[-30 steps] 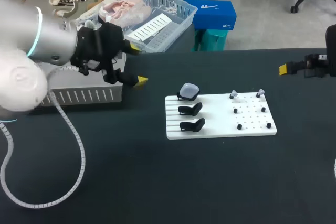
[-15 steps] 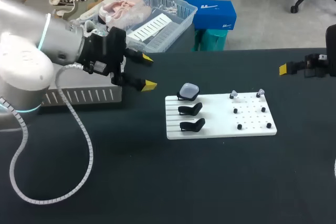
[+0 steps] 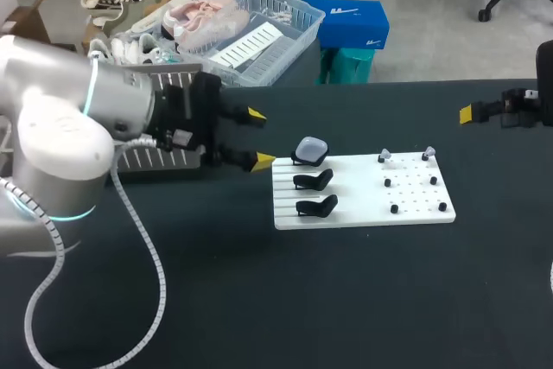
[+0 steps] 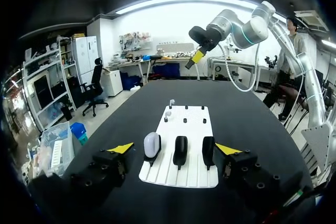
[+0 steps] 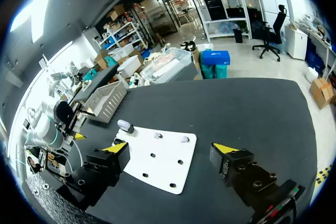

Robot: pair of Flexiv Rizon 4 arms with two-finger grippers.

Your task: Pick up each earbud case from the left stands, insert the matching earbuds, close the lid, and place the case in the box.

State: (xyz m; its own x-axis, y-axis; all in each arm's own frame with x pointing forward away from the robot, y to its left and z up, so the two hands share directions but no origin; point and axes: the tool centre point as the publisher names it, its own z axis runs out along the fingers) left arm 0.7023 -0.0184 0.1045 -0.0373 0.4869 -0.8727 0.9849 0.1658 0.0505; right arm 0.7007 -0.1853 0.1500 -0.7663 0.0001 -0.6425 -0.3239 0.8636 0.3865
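A white board (image 3: 363, 192) lies mid-table with three black stands on its left side. The far stand carries a pale earbud case (image 3: 311, 149); the two nearer stands (image 3: 315, 194) are bare. Two small earbuds (image 3: 384, 155) sit on pegs at the board's far right. My left gripper (image 3: 259, 137) hovers open just left of the board; in the left wrist view the left gripper (image 4: 174, 148) has the case (image 4: 151, 144) ahead, between its fingers and untouched. My right gripper (image 3: 471, 113) hangs far right, open (image 5: 170, 148), above the table.
A grey slotted box (image 3: 147, 157) stands at the left, partly hidden behind my left arm. The arm's white cable (image 3: 138, 248) loops over the table's left front. Several black pegs (image 3: 415, 194) dot the board's right half.
My left gripper has swung right, from over the grey box to the board's left edge, staying open. The right arm has not moved.
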